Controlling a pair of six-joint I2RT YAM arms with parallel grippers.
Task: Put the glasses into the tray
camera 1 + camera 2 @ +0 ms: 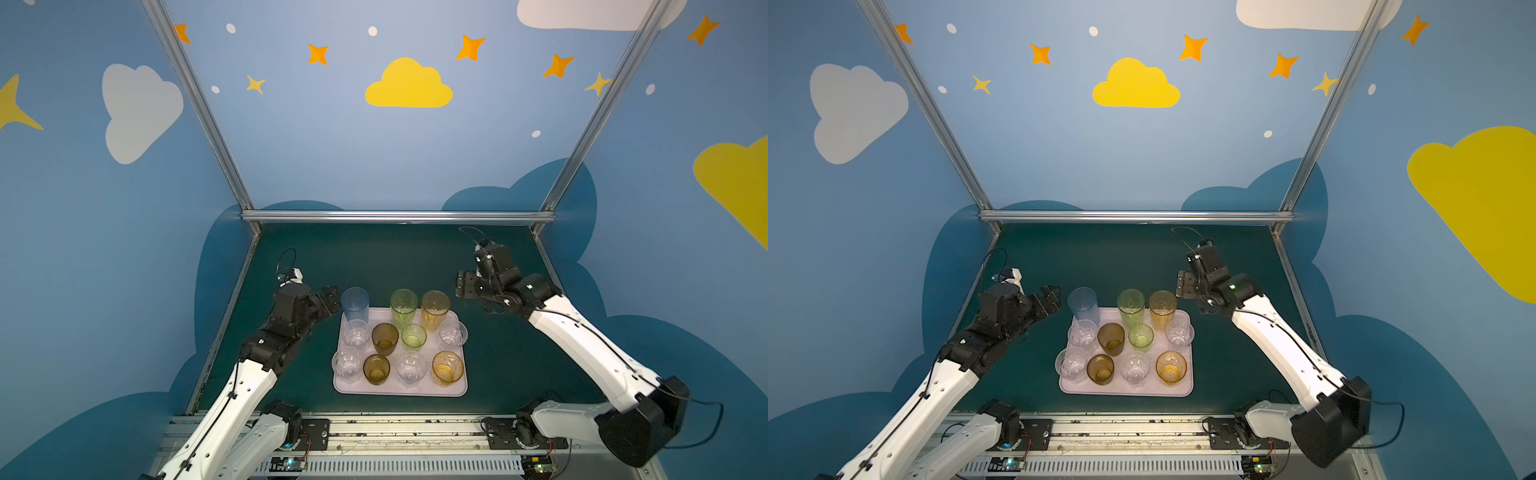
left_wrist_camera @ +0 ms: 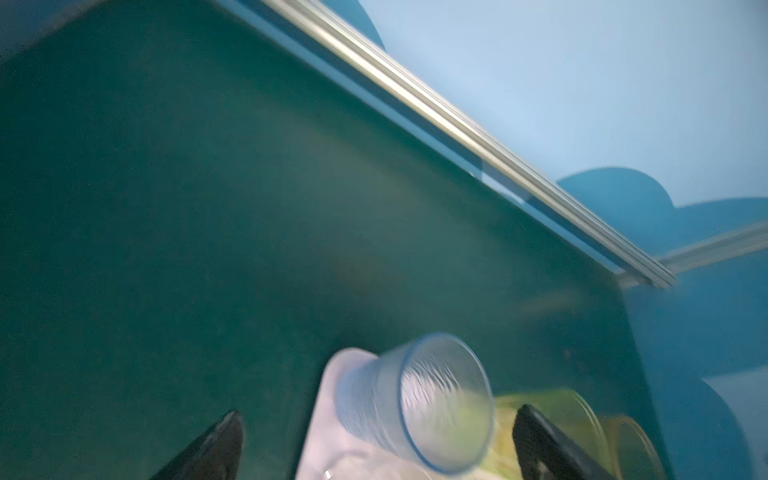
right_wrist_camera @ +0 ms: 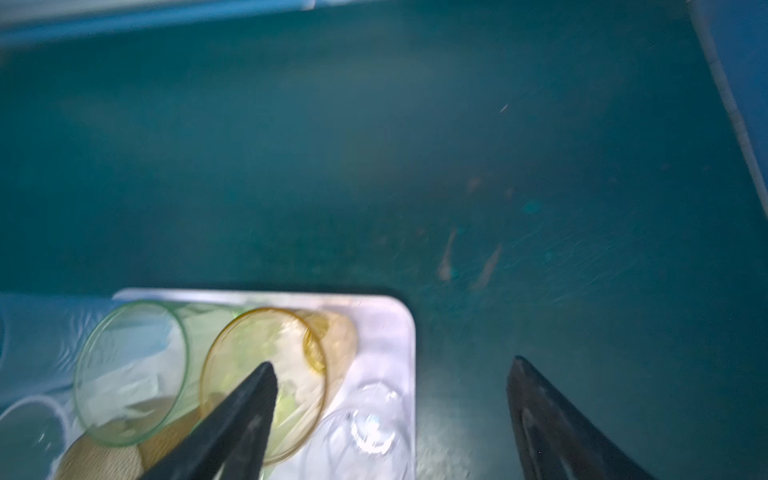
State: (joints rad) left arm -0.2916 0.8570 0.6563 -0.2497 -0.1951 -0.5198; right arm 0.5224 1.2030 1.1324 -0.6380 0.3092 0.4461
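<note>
The pale lilac tray (image 1: 399,390) (image 1: 1125,390) lies on the dark green table with several glasses standing upright in it. Along its far edge stand a tall pale blue glass (image 1: 355,305) (image 2: 432,399), a tall yellow-green glass (image 1: 403,307) (image 3: 129,365) and a tall orange glass (image 1: 435,309) (image 3: 249,345). Short clear, brown, green and orange ones fill the rows in front. My left gripper (image 1: 330,300) (image 2: 379,412) is open just left of the blue glass, not touching it. My right gripper (image 1: 465,284) (image 3: 392,362) hangs open above the tray's far right corner (image 3: 386,324), holding nothing.
A metal frame rail (image 1: 399,216) runs along the table's far edge, and slanted posts rise at both back corners. Blue walls close the sides. A clear glass (image 3: 370,424) stands at the tray's right edge below the right gripper.
</note>
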